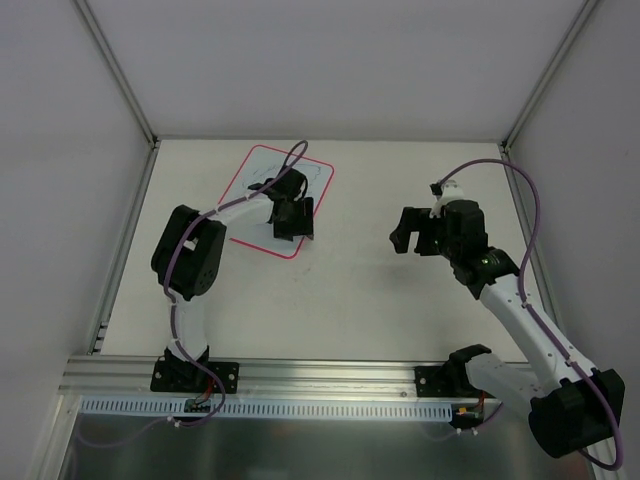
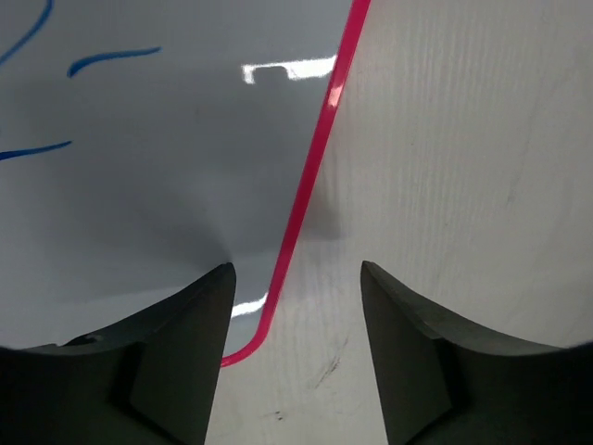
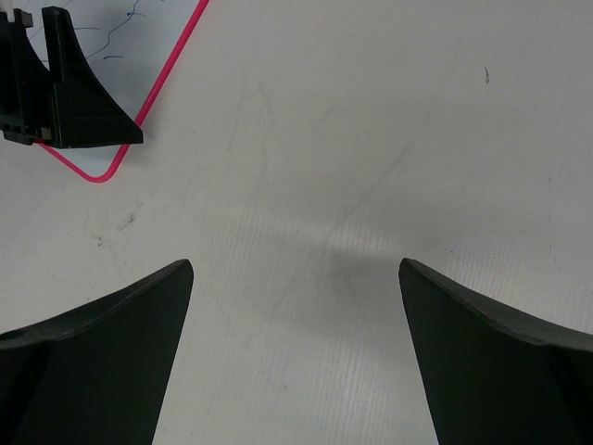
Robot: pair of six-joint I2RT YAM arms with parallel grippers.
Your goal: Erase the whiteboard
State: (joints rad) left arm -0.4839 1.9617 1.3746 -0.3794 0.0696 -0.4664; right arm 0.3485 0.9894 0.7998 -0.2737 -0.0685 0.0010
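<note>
The whiteboard (image 1: 318,180), white with a thin pink rim and blue pen lines (image 2: 111,60), lies flat at the far left-centre of the table. My left gripper (image 1: 294,232) is open and empty, low over the board's near right corner. In the left wrist view (image 2: 296,273) its jaws straddle the pink rim (image 2: 306,195), one over the board (image 2: 167,185), one over the table. My right gripper (image 1: 398,238) is open and empty above bare table to the right of the board. Its wrist view (image 3: 296,269) shows the board corner (image 3: 157,28) and the left fingers (image 3: 79,97) at top left.
The white table (image 1: 360,300) is enclosed by white walls with metal corner posts (image 1: 120,70). An aluminium rail (image 1: 330,378) runs along the near edge where both arm bases are bolted. Faint dark scuffs (image 2: 329,371) mark the table near the board's corner.
</note>
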